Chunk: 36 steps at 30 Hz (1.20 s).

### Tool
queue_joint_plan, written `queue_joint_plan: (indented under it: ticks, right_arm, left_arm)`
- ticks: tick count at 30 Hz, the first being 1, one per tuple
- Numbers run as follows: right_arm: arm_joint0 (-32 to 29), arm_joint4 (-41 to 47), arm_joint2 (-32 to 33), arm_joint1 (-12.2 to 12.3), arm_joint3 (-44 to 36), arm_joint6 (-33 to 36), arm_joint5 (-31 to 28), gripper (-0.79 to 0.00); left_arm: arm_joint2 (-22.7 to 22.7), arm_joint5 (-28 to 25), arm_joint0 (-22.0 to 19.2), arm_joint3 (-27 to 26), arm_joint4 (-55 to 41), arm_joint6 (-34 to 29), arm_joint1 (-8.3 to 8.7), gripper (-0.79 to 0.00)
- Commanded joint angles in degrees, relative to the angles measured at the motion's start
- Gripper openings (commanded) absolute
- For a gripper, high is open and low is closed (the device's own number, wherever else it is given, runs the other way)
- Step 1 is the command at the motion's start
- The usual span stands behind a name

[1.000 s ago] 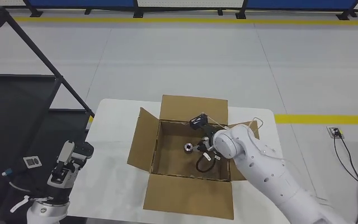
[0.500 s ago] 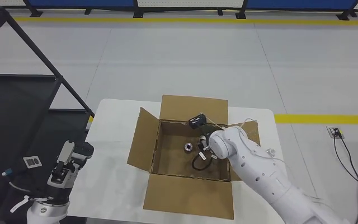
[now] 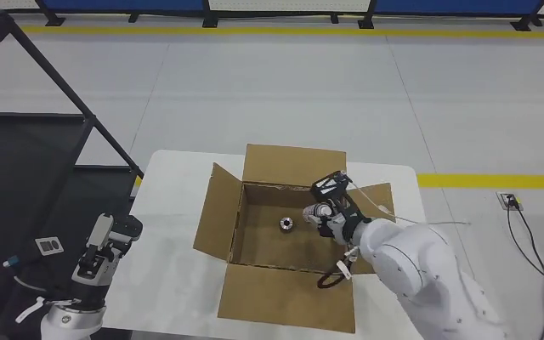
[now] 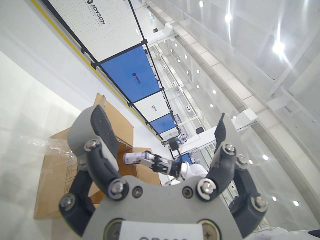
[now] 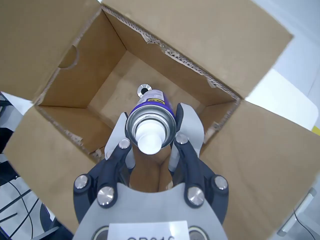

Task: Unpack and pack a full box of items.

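An open cardboard box (image 3: 223,221) stands on the white table (image 3: 170,263). My right gripper (image 3: 327,218) hangs over the box's right side, shut on a purple spray can (image 3: 316,212). In the right wrist view the can (image 5: 150,118) with its white cap sits between the fingers (image 5: 187,121), above the box floor (image 5: 117,93). A small metal ring (image 5: 144,89) lies on that floor, also seen from above as the ring (image 3: 286,224). My left gripper (image 4: 161,123) is open and holds nothing, off the table's left edge (image 3: 126,228).
The box's four flaps (image 3: 293,299) are spread outward. A black cable loop (image 3: 333,274) from the right arm hangs over the front right flap. A black frame (image 3: 51,170) stands left of the table. Clear plastic film (image 4: 25,141) lies beside the box.
My right gripper has lifted away from the ring and drawn back to the right with the spray can. The cable loop came out onto the front flap. The left arm has not moved.
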Motion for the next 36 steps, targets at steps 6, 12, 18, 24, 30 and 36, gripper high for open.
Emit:
queue_joint_plan:
  ticks: [6,12,18,24,30,36]
  right_arm:
    - [-20.0,-1.5,24.3,1.9,-15.8,-1.7,1.2,-0.785]
    - [-37.6,6.2,41.8,1.6,-15.8,-6.8,0.7,-0.785]
    - [-49.7,12.1,46.6,0.8,-12.8,-12.6,-3.7,-0.785]
    - [-49.0,9.9,42.5,1.1,-6.5,-16.8,-9.5,-0.785]
    - [-42.4,4.2,36.8,1.3,-1.7,-16.1,-5.7,-0.785]
    - [-32.5,-2.3,30.9,1.9,5.4,-9.0,-4.6,-0.785]
  left_arm:
    - [0.0,0.0,0.0,0.0,0.0,0.0,0.0,0.0]
    - [0.0,0.0,0.0,0.0,0.0,0.0,0.0,0.0]
    - [0.0,0.0,0.0,0.0,0.0,0.0,0.0,0.0]
    - [0.0,0.0,0.0,0.0,0.0,0.0,0.0,0.0]
    - [0.0,0.0,0.0,0.0,0.0,0.0,0.0,0.0]
    - [0.0,0.0,0.0,0.0,0.0,0.0,0.0,0.0]
